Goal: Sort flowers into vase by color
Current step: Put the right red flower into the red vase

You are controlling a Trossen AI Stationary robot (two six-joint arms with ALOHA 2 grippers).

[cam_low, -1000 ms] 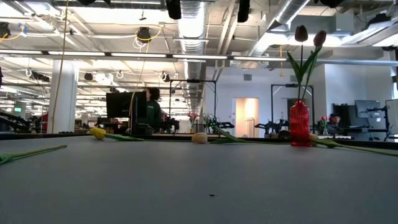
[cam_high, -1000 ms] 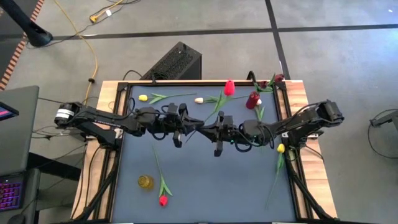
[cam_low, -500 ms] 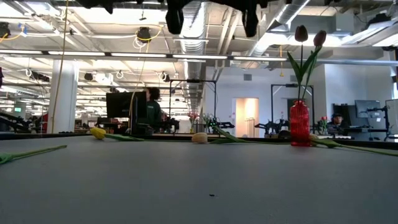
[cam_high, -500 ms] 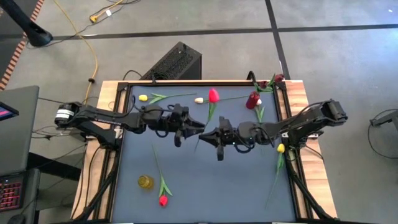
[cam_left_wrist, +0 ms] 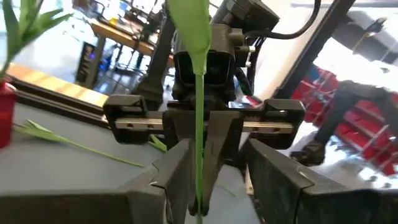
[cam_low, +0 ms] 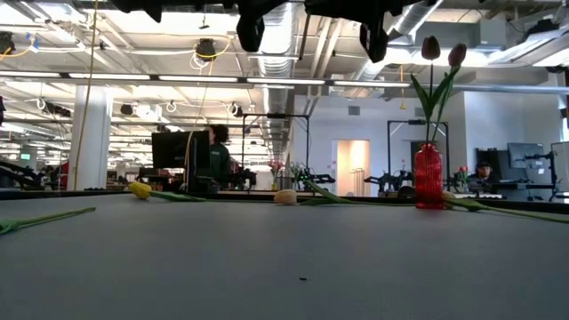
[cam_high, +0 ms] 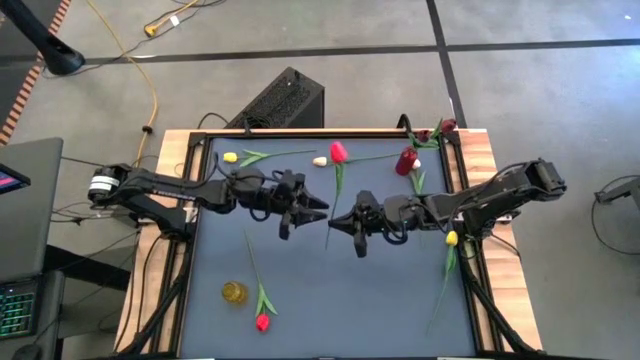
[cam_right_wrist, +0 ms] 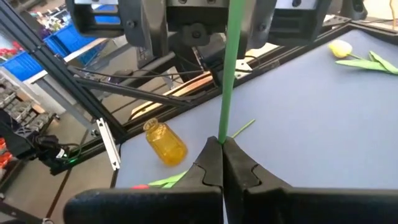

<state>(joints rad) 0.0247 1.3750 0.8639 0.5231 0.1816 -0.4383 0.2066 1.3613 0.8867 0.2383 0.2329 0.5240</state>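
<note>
High view: mid-air handover above table centre. My right gripper (cam_high: pixel 333 224) pinched tight on green stem of red artificial tulip (cam_high: pixel 339 152); left gripper (cam_high: pixel 322 209) spread, stem just beyond fingertips. Next, I judge: carry to red glass vase (cam_high: pixel 405 161).

Bare mat (cam_high: pixel 350 290) ahead; red vase (cam_high: pixel 405 161) and scattered tulips (cam_high: pixel 256 298) along edges.

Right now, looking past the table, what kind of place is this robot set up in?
It looks like an open-plan robotics lab or workshop. The low view shows exposed ceiling ducts, a person at a monitor, and the high view shows a bare concrete floor around the table.
</note>
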